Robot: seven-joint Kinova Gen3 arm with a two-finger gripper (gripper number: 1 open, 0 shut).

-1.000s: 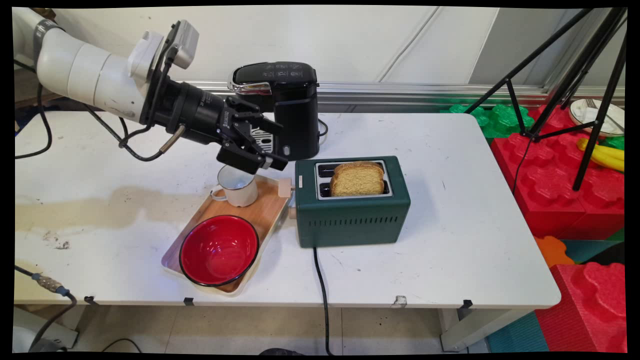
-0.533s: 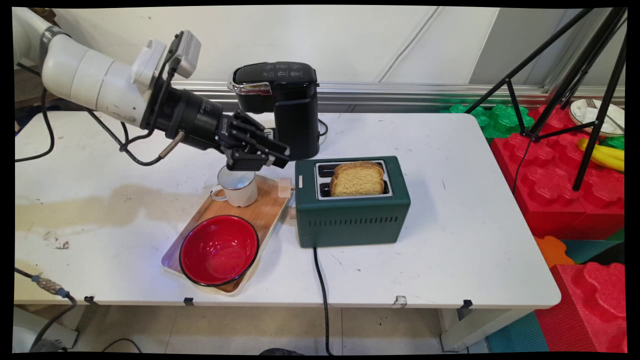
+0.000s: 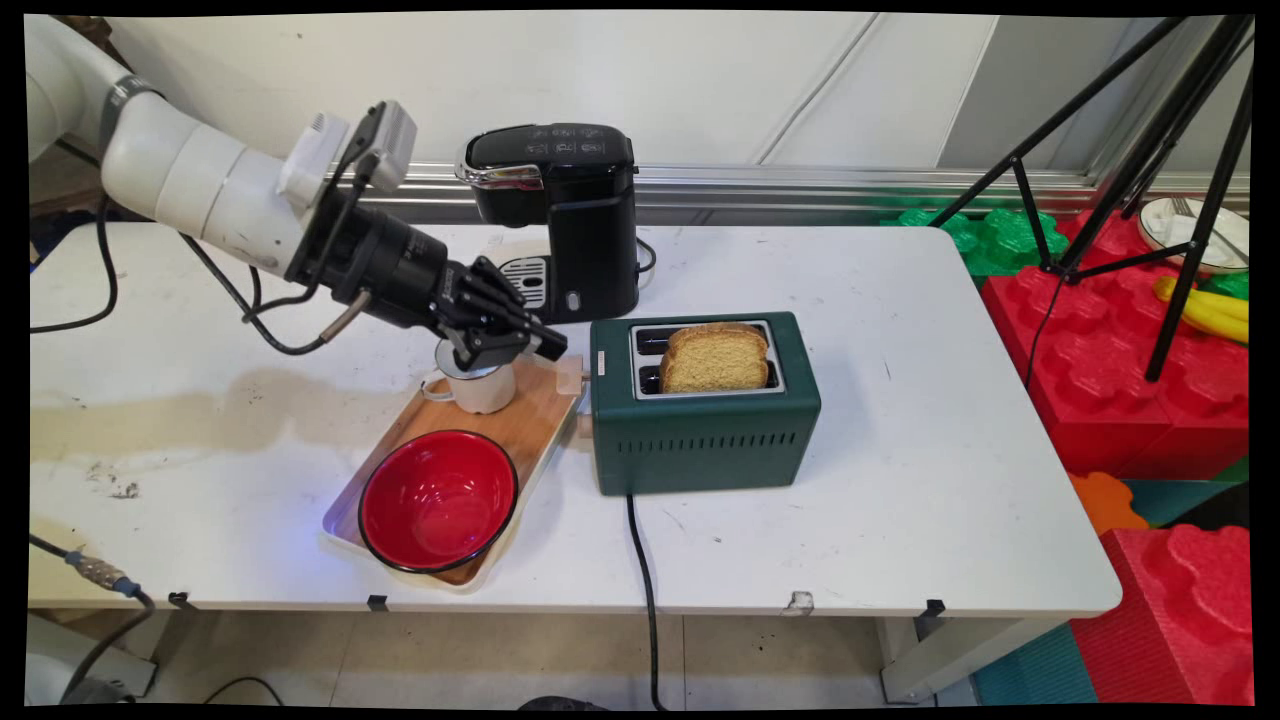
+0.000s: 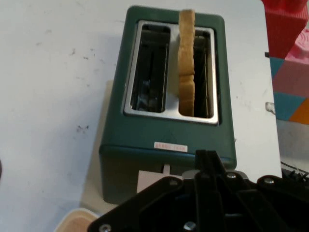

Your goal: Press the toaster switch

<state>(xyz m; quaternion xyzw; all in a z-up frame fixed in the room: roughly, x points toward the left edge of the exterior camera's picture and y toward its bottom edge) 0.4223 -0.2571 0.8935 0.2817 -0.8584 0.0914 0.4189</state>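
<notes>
Gripper is hanging low over the wooden tray, its two black fingers pressed together with nothing visible between them; in the hand view the gripper is showing as one closed black tip. Directly beneath it, the white enamel mug is standing upright on the tray. The fingers seem to be hovering just over its rim, though contact is hard to judge.

Just ahead of the fingertips and a little lower, the toaster's pale lever is sticking out of the end of the green toaster. The hand camera is looking straight along that toaster, with the lever near the linkage. A bread slice is standing tall in one slot, the other slot is sitting empty, and the slice is well clear of the fingers.

Below and to the near side of the gripper, a red bowl is resting on the tray's near end. Off to the gripper's far side, the black coffee machine is standing by the wall. The toaster's cord is trailing off the white table.
</notes>
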